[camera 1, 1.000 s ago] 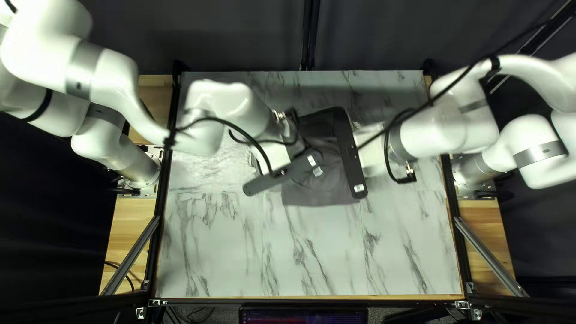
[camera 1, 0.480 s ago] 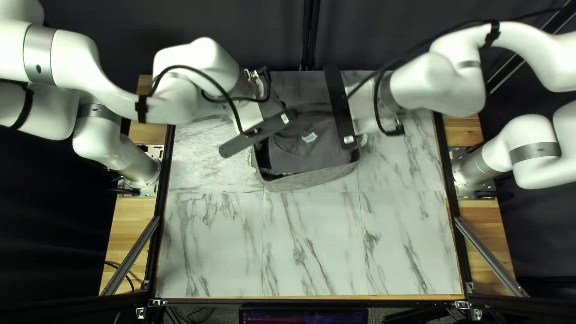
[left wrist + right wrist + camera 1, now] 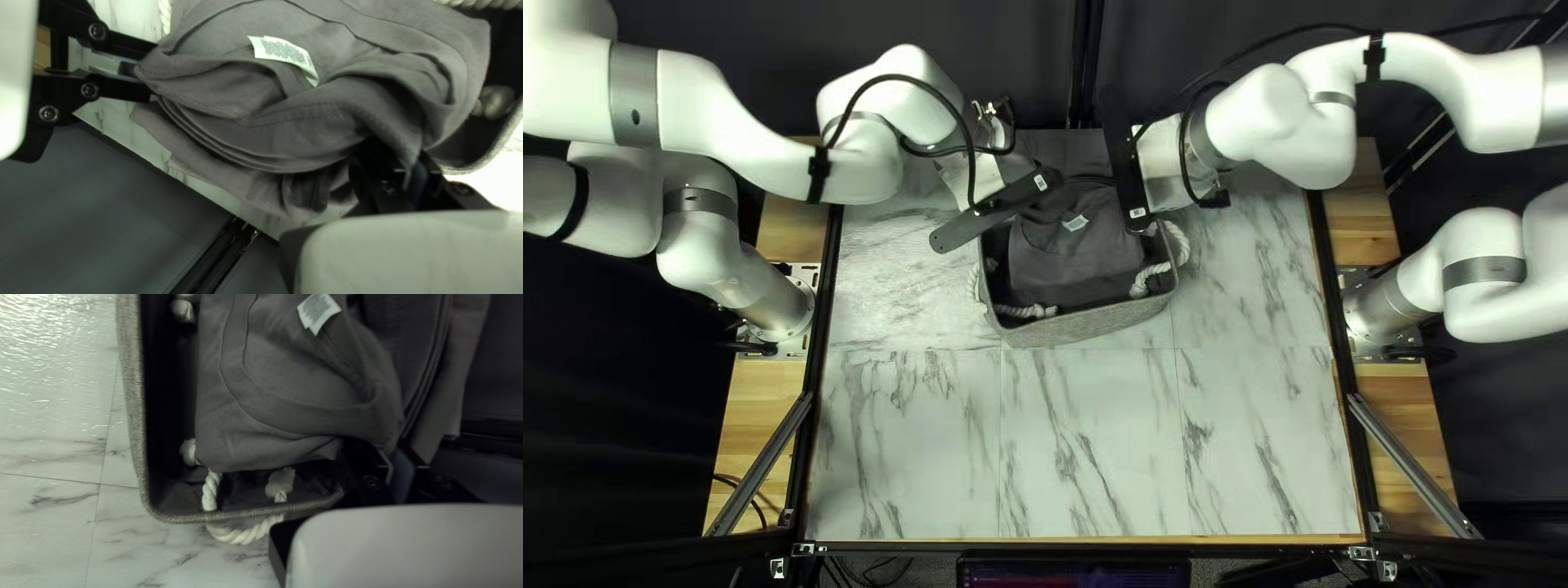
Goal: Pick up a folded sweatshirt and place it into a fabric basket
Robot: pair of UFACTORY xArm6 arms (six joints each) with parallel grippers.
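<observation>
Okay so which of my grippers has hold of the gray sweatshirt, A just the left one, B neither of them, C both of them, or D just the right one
C: the left gripper and the right gripper each pinch a part of the gray sweatshirt between their fingers, as the wrist views show.

No wording can be read. Rows of fine print are borne by the white tag (image 3: 279,51) on the grey sweatshirt (image 3: 245,139), too small to be made out. One pale sticker (image 3: 1040,183) is carried by the left arm's black bar (image 3: 986,216), another (image 3: 1138,212) by the right arm's (image 3: 1285,131); neither can be deciphered.
</observation>
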